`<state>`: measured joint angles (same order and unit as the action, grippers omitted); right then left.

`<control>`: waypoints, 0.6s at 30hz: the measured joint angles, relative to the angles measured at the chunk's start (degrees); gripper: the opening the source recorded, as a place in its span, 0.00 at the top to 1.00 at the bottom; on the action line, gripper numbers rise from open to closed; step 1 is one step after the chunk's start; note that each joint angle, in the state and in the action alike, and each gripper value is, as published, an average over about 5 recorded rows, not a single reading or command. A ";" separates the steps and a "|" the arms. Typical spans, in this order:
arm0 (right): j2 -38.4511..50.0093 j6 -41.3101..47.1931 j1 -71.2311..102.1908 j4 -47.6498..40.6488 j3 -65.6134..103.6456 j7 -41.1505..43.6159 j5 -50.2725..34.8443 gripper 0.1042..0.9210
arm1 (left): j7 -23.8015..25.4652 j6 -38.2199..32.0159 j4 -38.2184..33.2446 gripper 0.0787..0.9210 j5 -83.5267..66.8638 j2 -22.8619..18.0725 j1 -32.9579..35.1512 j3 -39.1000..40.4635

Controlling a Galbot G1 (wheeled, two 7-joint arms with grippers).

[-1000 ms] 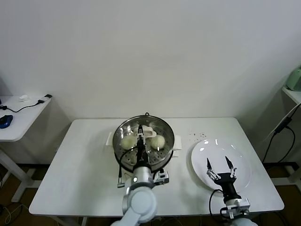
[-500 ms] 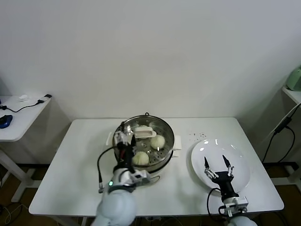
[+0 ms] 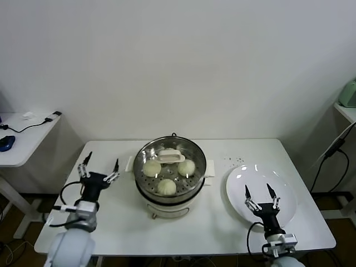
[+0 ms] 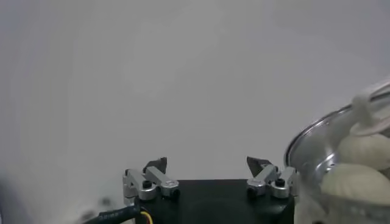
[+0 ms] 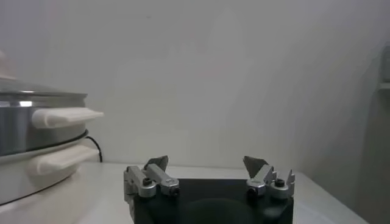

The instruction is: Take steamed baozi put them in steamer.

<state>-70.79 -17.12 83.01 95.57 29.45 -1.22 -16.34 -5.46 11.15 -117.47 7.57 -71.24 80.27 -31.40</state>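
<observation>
The steamer (image 3: pixel 146 194), a shiny steel pot on a cream base, stands mid-table. Three cream-white baozi lie on its perforated tray: left (image 3: pixel 152 168), right (image 3: pixel 186 166) and front (image 3: pixel 166 187). A white handle piece (image 3: pixel 169 157) lies across the back and hides what is behind it. My left gripper (image 3: pixel 102 161) is open and empty above the table left of the steamer. The left wrist view shows it (image 4: pixel 209 163) with the steamer rim (image 4: pixel 308 139) and two baozi (image 4: pixel 365 149) beside it. My right gripper (image 3: pixel 257 190) is open and empty over the white plate (image 3: pixel 239 178); it also shows in the right wrist view (image 5: pixel 207 161).
A low side table (image 3: pixel 22 139) with a blue mouse and cables stands at far left. A shelf with a teal object (image 3: pixel 349 93) is at far right, and a cable hangs below it. Small dark specks (image 3: pixel 236 160) mark the table behind the plate.
My left gripper has pulled away from the steamer and swung left over the bare table. The front baozi now lies in view under the pot's clear lid. The right gripper has stayed over the plate.
</observation>
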 measured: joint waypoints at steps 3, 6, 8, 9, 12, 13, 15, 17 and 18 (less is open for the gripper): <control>-0.33 -0.29 -0.36 -0.66 0.24 -0.14 -0.43 0.12 | 0.10 -4.36 2.90 0.12 -7.40 0.50 2.03 -2.14; -0.46 -0.31 -0.46 -0.99 0.24 -0.20 -0.96 0.12 | 0.48 -7.94 5.87 0.12 -12.65 0.66 3.78 -3.37; -0.48 -0.29 -0.50 -1.14 0.16 -0.21 -1.23 0.12 | 0.79 -9.88 7.56 0.12 -15.30 0.69 4.80 -3.89; -0.49 -0.28 -0.54 -1.20 0.12 -0.21 -1.32 0.12 | 0.96 -10.74 8.25 0.12 -16.44 0.70 5.27 -4.08; -0.53 -0.27 -0.72 -1.32 0.00 -0.22 -1.52 0.12 | 1.52 -12.77 9.73 0.12 -19.28 0.74 6.52 -4.54; -0.53 -0.26 -0.78 -1.36 -0.04 -0.23 -1.58 0.12 | 1.71 -13.35 10.09 0.12 -20.06 0.73 6.87 -4.65; -0.53 -0.25 -0.87 -1.44 -0.10 -0.24 -1.69 0.12 | 2.03 -14.36 10.66 0.12 -21.37 0.68 7.46 -4.80; -0.53 -0.25 -0.92 -1.51 -0.17 -0.25 -1.80 0.12 | 2.28 -15.26 11.13 0.12 -22.41 0.59 7.94 -4.90; -0.53 -0.25 -0.92 -1.52 -0.21 -0.26 -1.84 0.12 | 2.37 -15.63 11.31 0.12 -22.83 0.55 8.17 -4.93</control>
<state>-71.32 -17.37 82.09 94.05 29.24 -1.48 -18.18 -3.08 -4.48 -106.15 -15.27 -70.69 88.44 -36.33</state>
